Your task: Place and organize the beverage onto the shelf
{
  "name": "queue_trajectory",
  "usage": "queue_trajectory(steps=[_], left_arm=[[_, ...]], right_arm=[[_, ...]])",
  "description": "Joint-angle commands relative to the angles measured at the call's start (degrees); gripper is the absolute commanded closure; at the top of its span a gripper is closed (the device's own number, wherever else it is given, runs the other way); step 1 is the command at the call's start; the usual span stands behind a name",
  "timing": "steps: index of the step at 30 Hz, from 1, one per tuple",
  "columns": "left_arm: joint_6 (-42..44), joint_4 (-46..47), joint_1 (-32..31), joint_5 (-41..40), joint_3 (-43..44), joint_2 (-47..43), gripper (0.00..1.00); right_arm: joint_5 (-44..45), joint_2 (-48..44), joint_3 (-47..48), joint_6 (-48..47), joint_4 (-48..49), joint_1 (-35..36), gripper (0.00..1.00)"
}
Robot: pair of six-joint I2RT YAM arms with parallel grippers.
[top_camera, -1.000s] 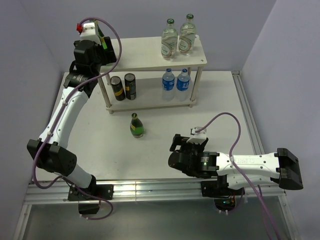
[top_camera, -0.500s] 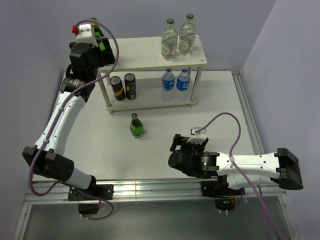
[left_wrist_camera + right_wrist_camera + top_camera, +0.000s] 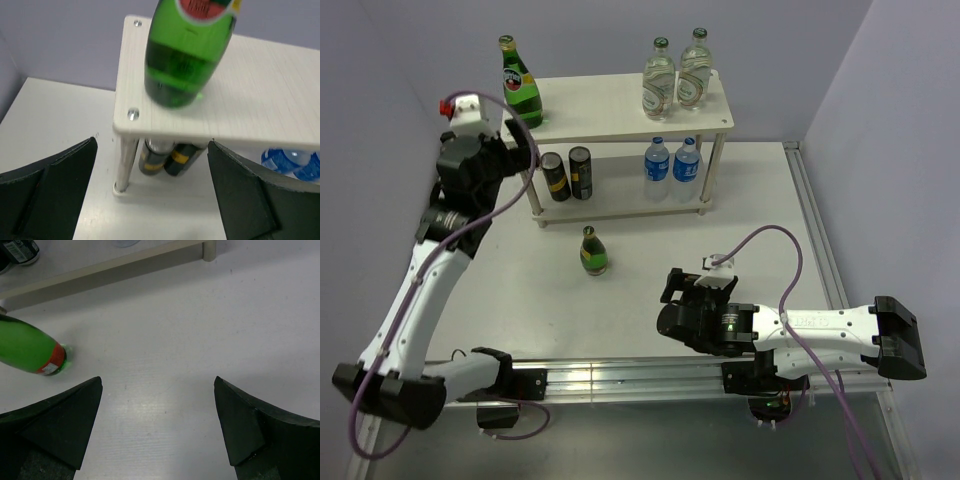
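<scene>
The shelf (image 3: 610,118) stands at the back of the table. A green bottle (image 3: 520,88) stands upright on the left end of its top board, and it also shows in the left wrist view (image 3: 187,55). Two clear glass bottles (image 3: 675,75) stand at the top board's right end. Two dark cans (image 3: 567,173) and two small water bottles (image 3: 672,166) stand on the lower board. A second green bottle (image 3: 593,251) stands on the table in front of the shelf. My left gripper (image 3: 515,150) is open and empty, just left of and below the shelf's top left corner. My right gripper (image 3: 685,285) is open and empty, low over the table right of that bottle (image 3: 30,352).
Purple walls close in the back and both sides. A metal rail (image 3: 620,375) runs along the near edge. The shelf's left front leg (image 3: 125,165) stands right in front of my left gripper.
My left gripper has let go of the green bottle, which now stands on the top board's left end. The left arm has drawn back left and down. The right arm has not moved.
</scene>
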Motion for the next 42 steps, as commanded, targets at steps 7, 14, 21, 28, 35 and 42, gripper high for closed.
queue_trajectory(steps=[7, 14, 21, 28, 35, 42], left_arm=[[-9.4, -5.8, -9.1, 0.3, -19.7, -24.2, 0.01], [-19.8, 0.1, -15.1, 1.8, -37.1, -31.0, 0.04], [-27.1, 11.5, -27.1, -9.6, -50.4, -24.9, 0.03], [-25.5, 30.5, -29.2, -9.8, -61.7, -22.1, 0.03], [-21.3, 46.5, -29.7, -11.9, -65.7, -12.3, 0.02], [-18.2, 56.0, -29.7, -13.8, -64.2, -1.8, 0.02]], right_arm=[[2.9, -0.8, 0.0, 1.6, -0.5, -0.2, 0.0], [1.5, -0.2, -0.7, -0.2, 3.1, -0.2, 0.0], [0.8, 1.5, 0.0, 0.4, 2.2, -0.1, 0.0], [0.4, 0.5, -0.9, -1.1, 3.9, -0.1, 0.0], [0.3, 2.4, -0.2, -1.6, 4.6, -0.2, 0.0], [0.5, 2.2, -0.6, -1.2, 4.2, -0.2, 0.0]])
